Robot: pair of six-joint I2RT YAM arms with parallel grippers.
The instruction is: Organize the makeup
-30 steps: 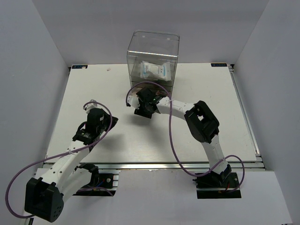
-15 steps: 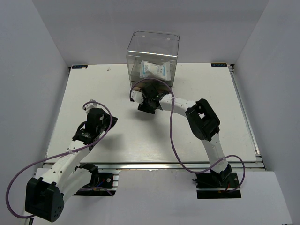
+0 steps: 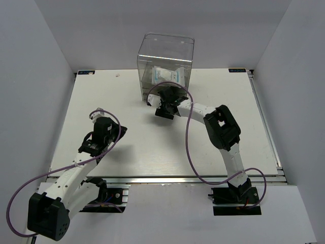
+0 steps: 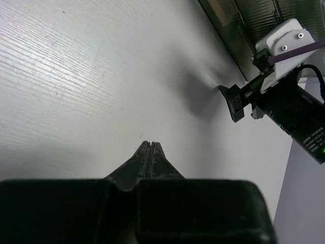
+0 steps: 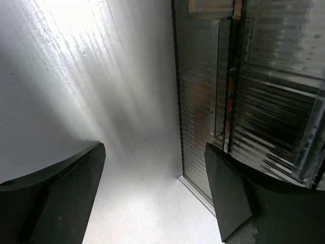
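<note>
Right gripper (image 5: 154,148) spread wide and empty, close against the front of the clear drawer box (image 5: 264,101). White blue-printed packet (image 3: 167,76) sits in its upper compartment. Left gripper (image 4: 151,146) pinched closed, empty, over the table (image 4: 76,76). Likely working a drawer: square up to the front and move slowly, or the box may slide.

Drawer box (image 5: 254,101): contents behind ribbed front blurred, only orange-brown smears; unidentifiable. Packet (image 3: 169,76) print too small to read. Right end effector (image 5: 152,188): both fingers (image 5: 56,203) cut off at 6 o'clock edge. Top view: its fingertips hidden under wrist.
</note>
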